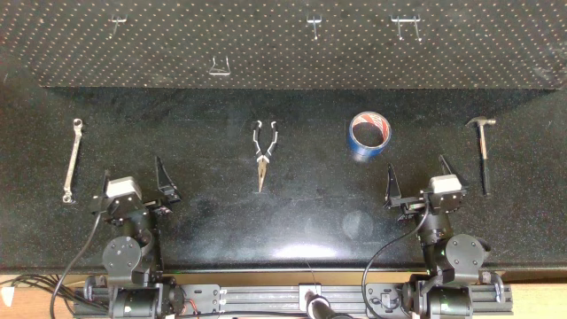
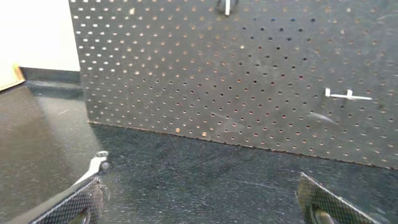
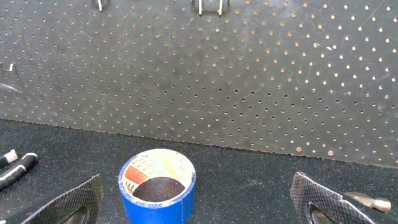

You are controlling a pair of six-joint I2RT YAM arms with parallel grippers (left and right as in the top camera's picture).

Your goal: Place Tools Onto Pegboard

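Tools lie in a row on the black table (image 1: 221, 213), none of them hanging yet. The wrench (image 1: 71, 161) lies near the left edge, running front to back. The pliers (image 1: 264, 152) sit at about the middle, handles toward the pegboard (image 1: 283, 53) and tips toward the front edge. The roll of blue tape (image 1: 369, 135) stands right of the middle, and the hammer (image 1: 483, 155) lies near the right edge with its head toward the board.

The pegboard stands along the table's back edge. It carries a wide wire hook (image 1: 220, 66) low on its face and smaller hooks higher up, one left (image 1: 118, 22) and one near the middle (image 1: 313, 25), with a wider double hook at the right (image 1: 406, 27).

The left gripper (image 1: 133, 175) rests near the front edge, just right of the wrench, its fingers spread wide with nothing between them. Its wrist view shows one end of the wrench (image 2: 96, 165) beside one finger (image 2: 68, 205).

The right gripper (image 1: 418, 175) rests near the front edge between the tape and the hammer, fingers likewise spread apart and holding nothing. Its wrist view shows the tape (image 3: 157, 186) ahead, the pliers' handles (image 3: 15, 165) at one side and the hammer's head (image 3: 370, 200) at the other.
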